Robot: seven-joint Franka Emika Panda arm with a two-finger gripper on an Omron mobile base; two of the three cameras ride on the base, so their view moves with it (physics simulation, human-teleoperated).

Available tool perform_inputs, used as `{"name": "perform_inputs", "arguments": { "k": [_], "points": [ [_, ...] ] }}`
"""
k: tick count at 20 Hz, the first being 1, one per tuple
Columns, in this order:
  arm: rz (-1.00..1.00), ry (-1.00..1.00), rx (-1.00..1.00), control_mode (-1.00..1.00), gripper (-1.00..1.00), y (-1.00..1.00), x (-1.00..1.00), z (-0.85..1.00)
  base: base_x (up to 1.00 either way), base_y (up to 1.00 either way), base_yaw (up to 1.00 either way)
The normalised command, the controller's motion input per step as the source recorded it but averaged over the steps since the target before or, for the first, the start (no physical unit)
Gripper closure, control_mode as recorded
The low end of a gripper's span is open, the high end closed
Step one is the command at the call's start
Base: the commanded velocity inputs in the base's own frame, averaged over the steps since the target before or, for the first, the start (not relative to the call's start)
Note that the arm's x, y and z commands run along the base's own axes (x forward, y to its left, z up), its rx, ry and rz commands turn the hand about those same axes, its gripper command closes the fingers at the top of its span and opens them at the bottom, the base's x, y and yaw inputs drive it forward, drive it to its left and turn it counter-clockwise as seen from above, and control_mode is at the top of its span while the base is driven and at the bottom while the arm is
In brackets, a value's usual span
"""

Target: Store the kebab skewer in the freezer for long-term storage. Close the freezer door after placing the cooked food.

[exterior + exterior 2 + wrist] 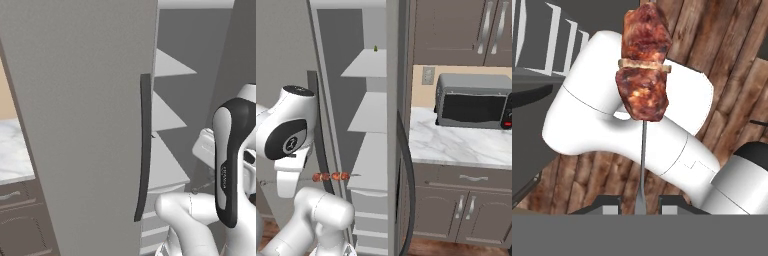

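Your gripper [640, 201] is pinching the bare end of the kebab skewer [643, 75], so the meat sticks out in front and stays clean. The skewer lies flat and points toward the white shelves [372, 114] inside the freezer. The freezer door [85, 125] stands open so you can reach in. Your arm is folded low beside the open freezer, with the hand held level.

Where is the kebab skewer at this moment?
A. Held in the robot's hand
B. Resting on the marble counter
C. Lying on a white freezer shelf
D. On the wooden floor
A: in the hand view the kebab skewer runs up from between the fingertips of the shut hand, clear of the freezer shelves.
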Motion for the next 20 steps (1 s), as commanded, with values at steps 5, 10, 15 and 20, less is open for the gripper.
{"name": "perform_inputs", "arguments": {
  "k": [5, 10, 15, 20],
  "points": [
    [0.01, -0.01, -0.03, -1.0, 1.0, 0.0, 0.0, 0.16, 0.0, 0.0, 0.0],
    [0.13, -0.08, -0.1, -1.0, 1.0, -0.07, 0.14, 0.29, 0.0, 0.0, 0.0],
    [0.28, -0.09, -0.1, -1.0, 1.0, -0.13, 0.35, 0.12, 0.0, 0.0, 0.0],
    [0.35, -0.02, -0.16, -1.0, 1.0, -0.16, 0.22, -0.01, 0.0, 0.0, 0.0]
  ]
}}
